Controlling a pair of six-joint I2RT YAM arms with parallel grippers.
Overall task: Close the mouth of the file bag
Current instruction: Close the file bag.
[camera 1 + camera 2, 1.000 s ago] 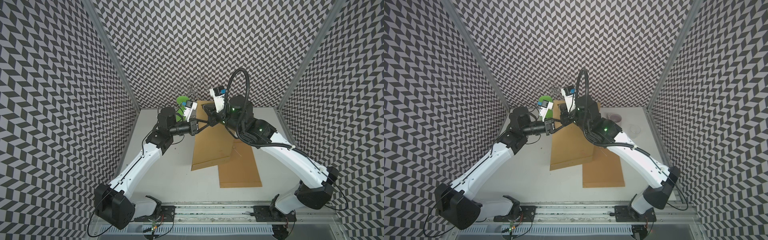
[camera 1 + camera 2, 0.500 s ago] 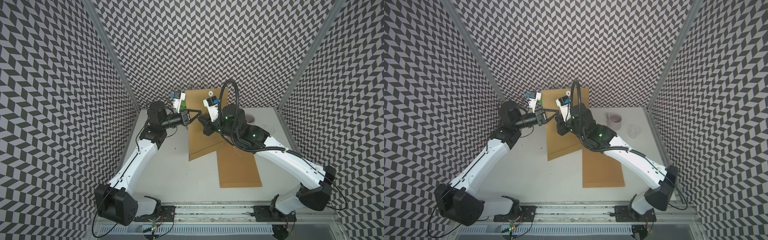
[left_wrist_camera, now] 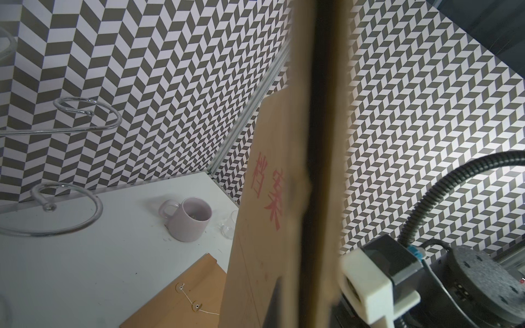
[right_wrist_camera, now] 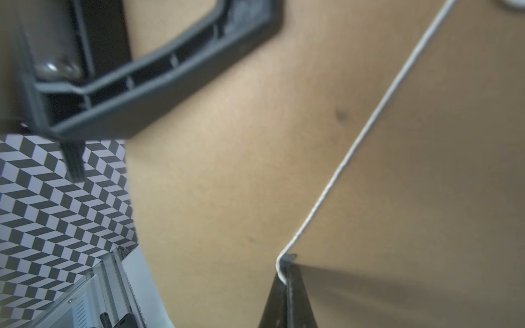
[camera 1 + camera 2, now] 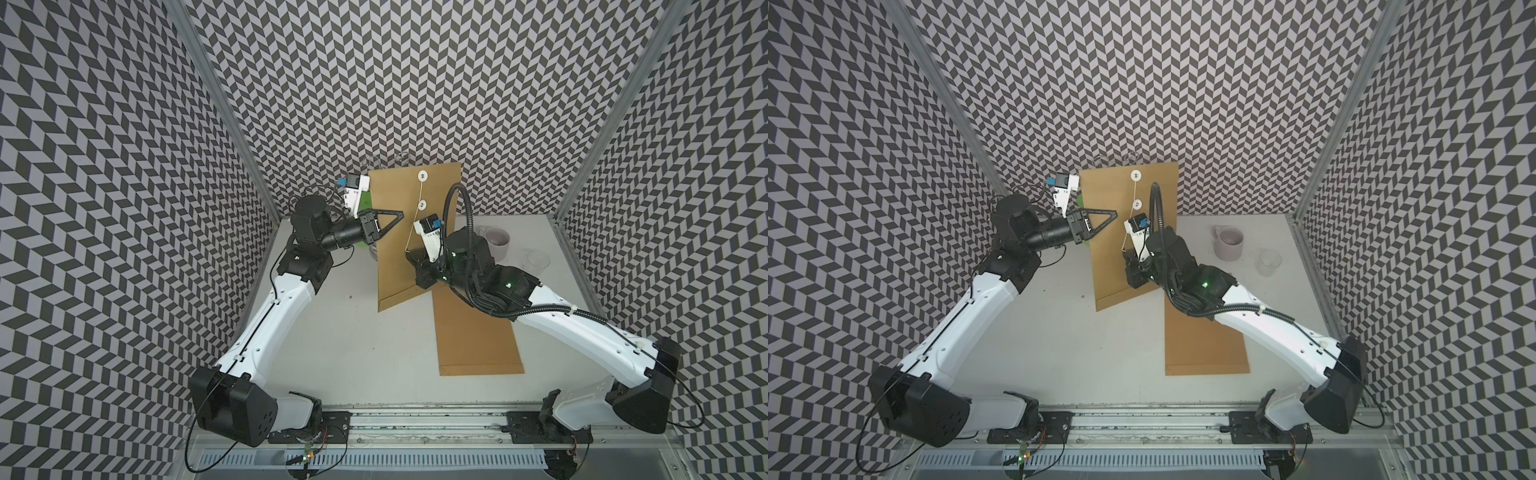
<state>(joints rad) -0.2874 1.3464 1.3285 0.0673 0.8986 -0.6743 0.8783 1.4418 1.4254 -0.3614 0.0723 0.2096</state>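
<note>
A brown file bag point(image 5: 395, 257) stands upright near the back wall in both top views point(image 5: 1113, 266). Two white buttons point(image 5: 422, 176) sit near its top edge. My left gripper point(image 5: 398, 214) is shut on the bag's left side. In the left wrist view the file bag point(image 3: 264, 227) is seen edge-on, with red characters on its face. A white string point(image 5: 415, 228) runs from the upper button down to my right gripper point(image 5: 409, 252). In the right wrist view, that right gripper point(image 4: 285, 269) is shut on the string point(image 4: 369, 127).
A second brown file bag point(image 5: 478, 332) lies flat on the table, partly under the right arm. A pale mug point(image 5: 496, 243) and a clear glass cup point(image 5: 534, 262) stand at the back right. A wire rack point(image 3: 56, 215) and a green object point(image 5: 365, 199) are at the back left.
My left arm has raised the bag from lying tilted over the flat one to standing upright by the back wall. The string now runs taut down to the right gripper.
</note>
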